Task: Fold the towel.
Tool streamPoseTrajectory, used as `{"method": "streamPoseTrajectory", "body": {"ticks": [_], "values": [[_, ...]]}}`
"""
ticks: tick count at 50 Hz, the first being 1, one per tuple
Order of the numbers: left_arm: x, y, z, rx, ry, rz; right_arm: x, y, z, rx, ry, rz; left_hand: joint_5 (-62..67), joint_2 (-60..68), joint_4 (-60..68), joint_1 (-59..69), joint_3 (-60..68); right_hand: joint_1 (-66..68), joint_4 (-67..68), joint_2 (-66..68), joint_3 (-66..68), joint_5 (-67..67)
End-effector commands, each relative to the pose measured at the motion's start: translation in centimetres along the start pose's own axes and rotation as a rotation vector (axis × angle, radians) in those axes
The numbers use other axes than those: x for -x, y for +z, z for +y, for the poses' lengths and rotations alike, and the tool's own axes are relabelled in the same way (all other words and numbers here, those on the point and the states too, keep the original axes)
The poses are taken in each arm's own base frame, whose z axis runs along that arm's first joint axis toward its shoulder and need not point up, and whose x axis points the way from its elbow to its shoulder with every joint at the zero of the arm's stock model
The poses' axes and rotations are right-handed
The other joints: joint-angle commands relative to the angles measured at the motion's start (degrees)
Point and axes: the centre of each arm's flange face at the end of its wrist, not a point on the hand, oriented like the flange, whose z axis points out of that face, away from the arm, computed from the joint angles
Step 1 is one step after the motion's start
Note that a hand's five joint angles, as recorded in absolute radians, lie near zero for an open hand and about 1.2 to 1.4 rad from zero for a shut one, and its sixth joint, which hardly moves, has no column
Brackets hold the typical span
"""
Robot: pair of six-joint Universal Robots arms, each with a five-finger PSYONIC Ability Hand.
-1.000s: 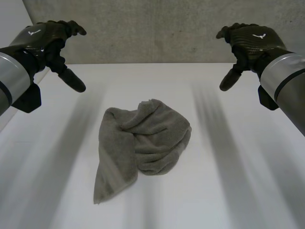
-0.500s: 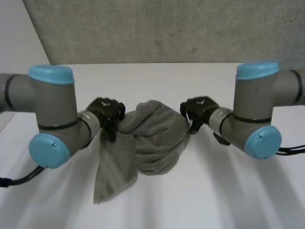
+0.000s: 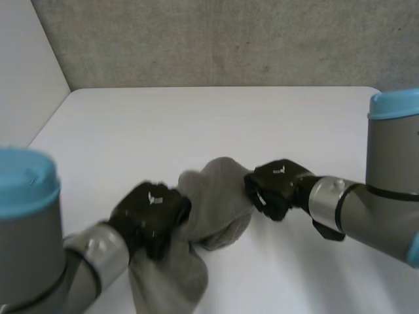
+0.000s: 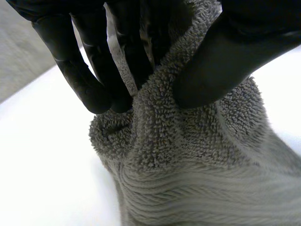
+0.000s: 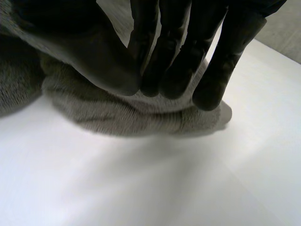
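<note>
A grey towel point(image 3: 219, 196) lies crumpled on the white table point(image 3: 196, 118). My left hand point(image 3: 152, 212) is at the towel's left side, near its middle. In the left wrist view its fingers point(image 4: 89, 70) and thumb pinch a raised fold of the towel point(image 4: 188, 155). My right hand point(image 3: 275, 186) is at the towel's right edge. In the right wrist view its fingers point(image 5: 174, 52) and thumb close together on the top of the towel point(image 5: 131, 117), which rises toward the palm. A loose end of the towel hangs toward the table's near edge below my left hand.
A grey wall point(image 3: 216, 39) stands behind the table's far edge. The table's left edge point(image 3: 46, 124) runs diagonally along a pale side wall. Both grey arms with light-blue caps point(image 3: 26, 183) reach in low over the near part of the table.
Both hands came down from raised and open to the towel's sides and closed on it. The towel is bunched narrower, and both arms have swung lower and nearer.
</note>
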Motion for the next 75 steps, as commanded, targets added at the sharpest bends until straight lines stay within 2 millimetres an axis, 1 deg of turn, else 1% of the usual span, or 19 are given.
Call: {"method": "streamPoseTrajectory", "body": {"ticks": [1,3,7,14,27,29,31,34,37,39,40,44,47,51,56,62,66,70,75], "values": [[-1.1,-2.4,1.6,0.022,0.019,0.021,-2.1,-0.9,-1.7,-0.033,-0.15,0.127,-22.0,-13.3,-15.8,-6.7,-17.1,-42.9,-43.6,-42.1,-42.7,-43.8],[-0.7,-2.3,1.0,0.003,0.016,0.006,-2.9,-0.8,-2.9,-0.074,-0.15,0.166,-27.2,-18.5,-21.0,-11.9,-22.3,-59.9,-60.6,-59.1,-59.7,-60.9],[0.3,-2.1,-0.5,-0.043,0.006,-0.03,-3.5,-0.5,-5.1,-0.144,-0.138,0.183,-38.5,-29.8,-32.4,-23.2,-33.6,-61.1,-61.8,-60.3,-60.9,-62.1],[2.9,-1.2,-1.1,-0.051,-0.036,-0.109,-3.7,4.8,-5.7,-0.166,-0.134,0.124,-59.3,-50.6,-53.2,-44.1,-54.4,-61.1,-61.8,-60.3,-60.9,-62.1],[2.3,1.0,2.4,0.039,-0.055,-0.092,1.2,9.9,-1.6,-0.003,-0.24,-0.11,-69.1,-60.4,-63.0,-53.9,-64.2,-49.6,-50.3,-48.8,-49.3,-50.5],[2.2,1.4,2.9,0.056,-0.055,-0.084,1.1,10.0,-1.6,0.0,-0.255,-0.107,-67.3,-58.6,-61.1,-52.0,-62.4,-33.3,-34.1,-32.6,-33.1,-34.3],[2.1,2.2,3.4,0.076,-0.052,-0.075,0.5,10.2,-2.5,-0.029,-0.274,-0.073,-37.0,-28.3,-30.9,-21.8,-32.1,4.6,3.9,5.4,4.8,3.7],[2.3,2.6,2.9,0.06,-0.042,-0.08,-0.2,10.0,-3.9,-0.074,-0.276,-0.037,-17.7,-9.0,-11.5,-2.4,-12.8,4.8,4.1,5.6,5.0,3.8],[3.7,3.6,-0.2,-0.043,-0.029,-0.124,-1.4,9.5,-7.4,-0.195,-0.26,0.081,-12.8,-4.1,-6.6,2.5,-7.9,4.8,4.1,5.6,5.0,3.8],[5.7,4.2,-4.8,-0.186,-0.016,-0.188,-3.6,8.1,-12.3,-0.413,-0.211,0.246,-12.8,-4.1,-6.6,2.5,-7.9,4.8,4.1,5.6,5.0,3.8],[5.7,4.2,-4.8,-0.187,-0.016,-0.189,-3.6,8.1,-12.3,-0.414,-0.211,0.247,-12.8,-4.1,-6.6,2.5,-7.9,4.8,4.1,5.6,5.0,3.8],[9.4,3.5,-12.1,-0.435,-0.034,-0.357,-5.6,3.4,-18.0,-0.72,-0.13,0.39,-12.8,-4.1,-6.6,2.5,-7.9,4.8,4.1,5.6,5.0,3.8],[10.9,2.8,-15.3,-0.577,-0.068,-0.447,-5.6,1.8,-18.4,-0.802,-0.114,0.404,-12.8,-4.1,-6.6,2.5,-7.9,4.8,4.1,5.6,5.0,3.8],[11.2,3.1,-15.8,-0.633,-0.097,-0.47,-5.0,1.2,-17.3,-0.809,-0.122,0.405,-12.8,-4.1,-6.6,2.5,-7.9,4.8,4.1,5.6,5.0,3.8],[9.8,5.2,-12.6,-0.549,-0.092,-0.434,-3.8,2.3,-13.1,-0.668,-0.127,0.371,-12.8,-4.1,-6.6,2.5,-7.9,4.8,4.1,5.6,5.0,3.8],[6.8,7.7,-4.6,-0.308,-0.087,-0.344,-2.5,4.2,-5.6,-0.4,-0.195,0.336,-21.3,-12.6,-15.1,-6.0,-16.4,4.8,4.1,5.6,5.0,3.8],[5.1,7.5,0.4,-0.139,-0.054,-0.301,-1.1,4.2,-0.4,-0.181,-0.311,0.268,-38.8,-30.1,-32.6,-23.5,-33.9,-27.9,-28.6,-27.1,-27.7,-28.8],[4.4,6.7,2.5,-0.064,-0.008,-0.286,-0.2,3.3,1.2,-0.072,-0.385,0.209,-48.7,-40.0,-42.6,-33.5,-43.8,-31.8,-32.5,-31.0,-31.6,-32.8],[4.1,4.7,2.3,-0.054,0.092,-0.289,-0.8,0.6,-0.5,-0.059,-0.4,0.222,-54.8,-46.1,-48.7,-39.6,-49.9,-36.7,-37.4,-35.9,-36.5,-37.7]]}}
